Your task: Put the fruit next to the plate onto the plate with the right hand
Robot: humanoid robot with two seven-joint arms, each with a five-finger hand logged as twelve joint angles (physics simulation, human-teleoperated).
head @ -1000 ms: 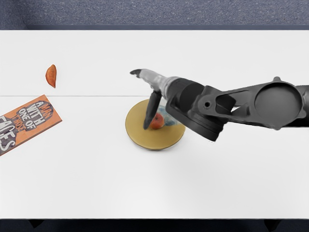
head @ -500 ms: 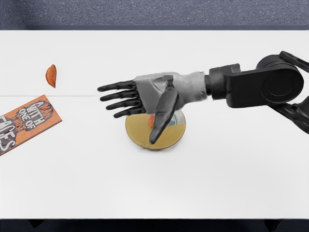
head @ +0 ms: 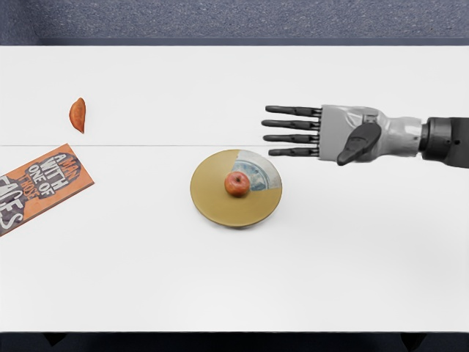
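- Since your grey-and-black right hand point(head: 326, 133) drew back rightward, its fingers stretch wide, holding nothing.
- Your round mustard-yellow plate point(head: 220, 209) carries 1 red apple point(head: 237, 183).

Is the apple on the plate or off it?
On. The apple sits near the middle of the plate, and the right hand is open, apart from it.

White table point(head: 234, 286) fills view, thin seam point(head: 146, 145) running 9 to 3 o'clock. Blue-grey speckled floor point(head: 220, 18) at 12 o'clock; dark strip point(head: 234, 342) at 6 o'clock. Even, soft light.
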